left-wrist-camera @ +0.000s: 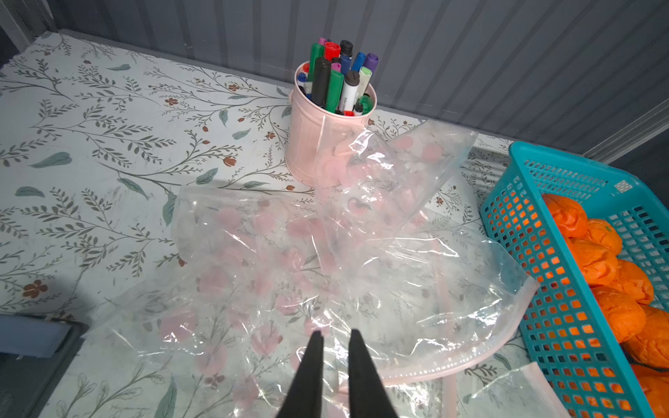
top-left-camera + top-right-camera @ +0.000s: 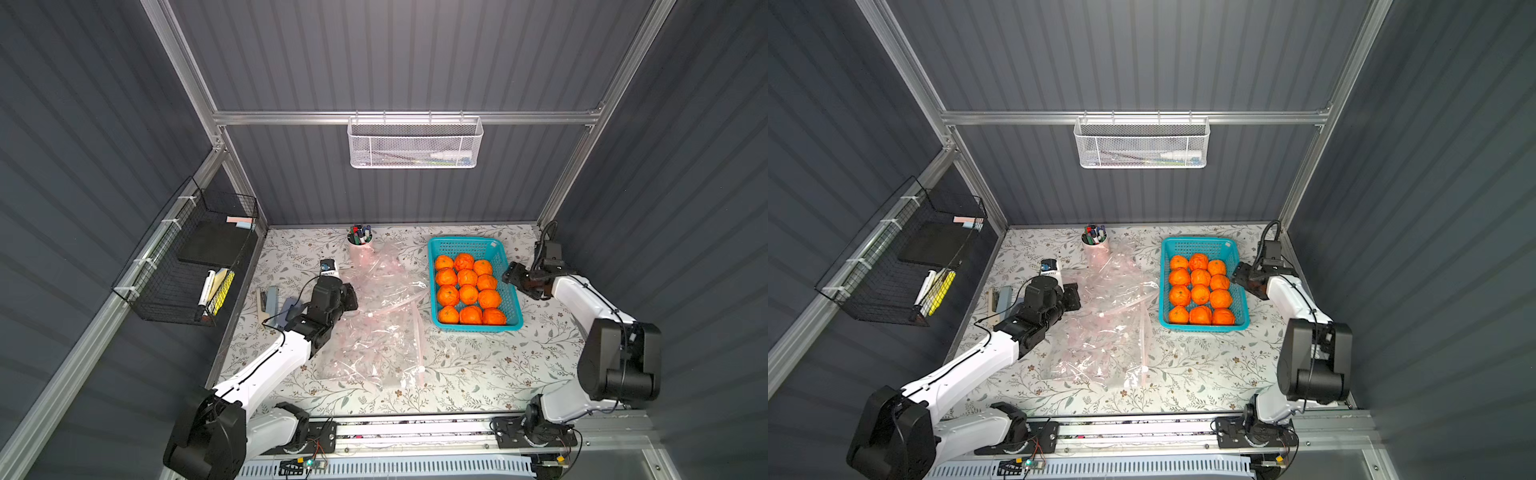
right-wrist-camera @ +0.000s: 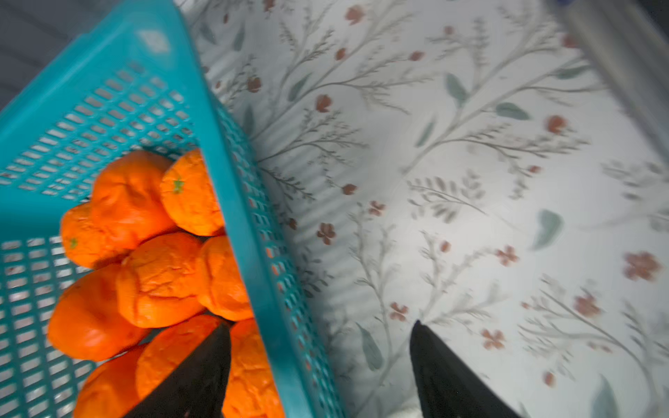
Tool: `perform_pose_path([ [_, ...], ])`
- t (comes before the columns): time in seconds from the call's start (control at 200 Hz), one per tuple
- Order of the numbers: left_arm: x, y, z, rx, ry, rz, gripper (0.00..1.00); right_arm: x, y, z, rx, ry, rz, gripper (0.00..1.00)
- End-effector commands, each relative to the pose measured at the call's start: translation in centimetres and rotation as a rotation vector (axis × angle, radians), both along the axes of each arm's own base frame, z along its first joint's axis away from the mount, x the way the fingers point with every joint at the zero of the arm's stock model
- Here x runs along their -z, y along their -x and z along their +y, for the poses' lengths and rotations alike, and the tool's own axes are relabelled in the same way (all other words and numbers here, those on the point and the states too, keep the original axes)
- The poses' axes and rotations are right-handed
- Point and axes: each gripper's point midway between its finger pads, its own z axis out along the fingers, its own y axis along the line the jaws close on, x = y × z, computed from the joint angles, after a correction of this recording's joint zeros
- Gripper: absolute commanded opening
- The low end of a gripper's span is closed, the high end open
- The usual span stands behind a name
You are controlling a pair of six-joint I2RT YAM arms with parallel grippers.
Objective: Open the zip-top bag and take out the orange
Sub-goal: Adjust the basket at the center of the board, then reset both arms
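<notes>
A heap of clear plastic zip-top bags (image 2: 382, 328) with pink flowers and pink zip strips lies in the middle of the flowery white table (image 2: 478, 365). The bags are crinkled and lie on top of each other. One bag leans on a pink metal cup (image 1: 311, 144) full of colored marker pens (image 1: 336, 76) at the back of the table.

Twelve bright, wrinkly round oranges (image 2: 468, 293) sit in a teal plastic basket with holes (image 2: 457, 249). The basket stands just to the right of the bags. The oranges fill it in four rows of three.

The left gripper (image 2: 351, 297) is at the left edge of the bag heap. In the left wrist view its two black fingers (image 1: 315, 358) are nearly together, with only a thin gap between them. The clear plastic shows through that gap. No plastic is caught there.

The right gripper (image 2: 509, 274) is just beside the right side of the basket, near the middle of its length. Its jaws are spread wide and hold nothing. In the right wrist view (image 3: 322, 324) one finger shows in front of the oranges (image 3: 159, 278) and the other in front of the table, with the basket's rim (image 3: 224, 144) between them.
</notes>
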Motion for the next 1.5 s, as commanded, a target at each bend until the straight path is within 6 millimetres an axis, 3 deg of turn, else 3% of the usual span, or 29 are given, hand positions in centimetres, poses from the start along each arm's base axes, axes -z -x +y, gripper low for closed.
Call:
perform_pose_path([
  [0.0, 0.4, 0.3, -0.4, 0.024, 0.006, 0.013, 0.16, 0.6, -0.2, 4.8, -0.186, -0.211, 0.011, 0.74],
  [0.17, 0.4, 0.5, -0.3, 0.027, 0.007, 0.012, 0.16, 1.1, -0.1, 7.4, -0.262, -0.232, 0.021, 0.70],
  [0.41, 1.7, 0.4, 0.0, 0.015, -0.022, 0.036, 0.15, 0.2, 0.3, 11.6, -0.424, -0.218, -0.014, 0.68],
  [0.55, 1.7, 0.1, 0.0, 0.006, -0.020, 0.028, 0.15, -0.9, -0.1, 11.9, -0.439, -0.192, -0.042, 0.70],
  [0.705, 1.0, -0.2, 0.8, -0.027, -0.051, 0.004, 0.15, -3.7, 0.0, 9.1, -0.348, -0.037, -0.116, 0.79],
  [0.79, 0.2, -0.4, 1.8, -0.077, -0.074, -0.029, 0.16, -5.2, 0.6, 4.5, -0.134, 0.139, -0.139, 0.82],
  [0.865, -0.7, -0.5, 2.5, -0.118, -0.084, -0.062, 0.32, -6.3, 1.9, 0.7, 0.030, 0.230, -0.191, 0.84],
  [0.976, -1.5, -0.4, 3.7, -0.176, -0.106, -0.098, 0.38, -6.4, 5.4, -5.5, 0.310, 0.311, -0.215, 0.87],
  [1.076, -1.6, -0.2, 5.3, -0.256, -0.135, -0.115, 0.68, -4.8, 8.8, -9.6, 0.515, 0.404, -0.196, 0.87],
  [1.141, -1.6, -0.1, 6.1, -0.291, -0.155, -0.122, 0.83, -3.7, 10.1, -10.5, 0.544, 0.439, -0.157, 0.87],
  [1.206, -1.5, -0.1, 6.9, -0.322, -0.173, -0.129, 0.91, -2.4, 10.5, -10.5, 0.550, 0.436, -0.123, 0.86],
  [1.326, -1.1, -0.5, 7.8, -0.346, -0.217, -0.147, 0.97, 1.1, 9.2, -8.3, 0.392, 0.370, -0.037, 0.85],
  [1.496, -0.7, -0.5, 9.8, -0.397, -0.327, -0.201, 0.99, 3.3, 7.6, -6.9, 0.249, 0.392, -0.136, 0.85],
])
